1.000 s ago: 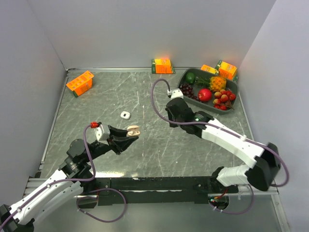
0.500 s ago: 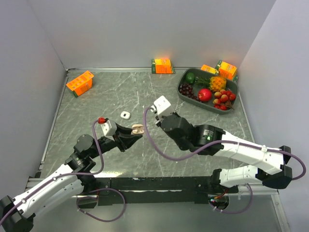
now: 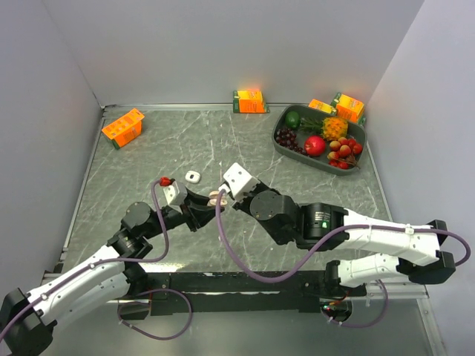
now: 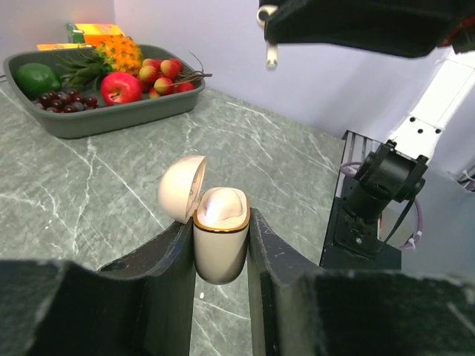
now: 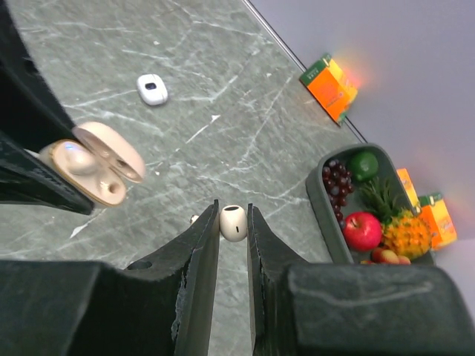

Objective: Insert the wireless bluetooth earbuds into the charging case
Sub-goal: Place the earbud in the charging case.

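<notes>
Meanwhile the right gripper (image 5: pixel 233 211), pinching one earbud (image 5: pixel 234 223), had swung over near the open charging case (image 4: pixel 220 256) clamped in the left gripper (image 4: pixel 220 226), so insertion looked imminent.

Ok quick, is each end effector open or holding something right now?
Left end effector: closed, holding the open charging case.
Right end effector: closed, pinching one earbud.

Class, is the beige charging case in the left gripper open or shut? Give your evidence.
Open. The lid of the charging case is swung back beside its gold rim, baring the inside.
</notes>
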Robot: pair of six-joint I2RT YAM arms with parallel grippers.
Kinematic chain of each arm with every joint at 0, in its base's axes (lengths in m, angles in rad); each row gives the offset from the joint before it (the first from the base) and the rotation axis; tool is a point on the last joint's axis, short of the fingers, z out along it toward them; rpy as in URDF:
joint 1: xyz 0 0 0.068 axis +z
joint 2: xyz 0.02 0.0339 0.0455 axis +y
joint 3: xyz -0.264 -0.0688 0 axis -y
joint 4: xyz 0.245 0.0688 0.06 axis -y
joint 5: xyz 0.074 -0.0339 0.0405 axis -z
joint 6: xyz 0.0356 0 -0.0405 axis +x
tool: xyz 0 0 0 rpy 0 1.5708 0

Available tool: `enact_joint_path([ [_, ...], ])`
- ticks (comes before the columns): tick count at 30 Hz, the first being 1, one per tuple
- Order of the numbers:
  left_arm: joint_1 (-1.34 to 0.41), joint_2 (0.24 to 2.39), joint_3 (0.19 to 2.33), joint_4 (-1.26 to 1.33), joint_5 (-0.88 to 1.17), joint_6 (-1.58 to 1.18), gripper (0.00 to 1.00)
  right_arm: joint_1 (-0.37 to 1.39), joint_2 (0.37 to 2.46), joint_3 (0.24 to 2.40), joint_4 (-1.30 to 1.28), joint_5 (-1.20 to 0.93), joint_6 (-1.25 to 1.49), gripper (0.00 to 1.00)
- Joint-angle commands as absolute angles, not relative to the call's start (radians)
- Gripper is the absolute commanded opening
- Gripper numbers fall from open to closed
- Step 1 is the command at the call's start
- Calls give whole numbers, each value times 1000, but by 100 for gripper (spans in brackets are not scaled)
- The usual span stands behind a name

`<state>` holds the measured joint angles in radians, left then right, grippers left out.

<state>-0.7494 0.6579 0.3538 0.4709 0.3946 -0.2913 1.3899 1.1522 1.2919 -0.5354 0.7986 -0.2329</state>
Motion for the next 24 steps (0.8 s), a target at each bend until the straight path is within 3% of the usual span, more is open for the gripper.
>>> enact_joint_path([
  [1,-747,675,393,568,433,-310,1,1423,1172,1275,-470,788,-279,0],
  [24,-746,834,477,578,583,-532,1,1483,1046,966,81,923,-663,0],
])
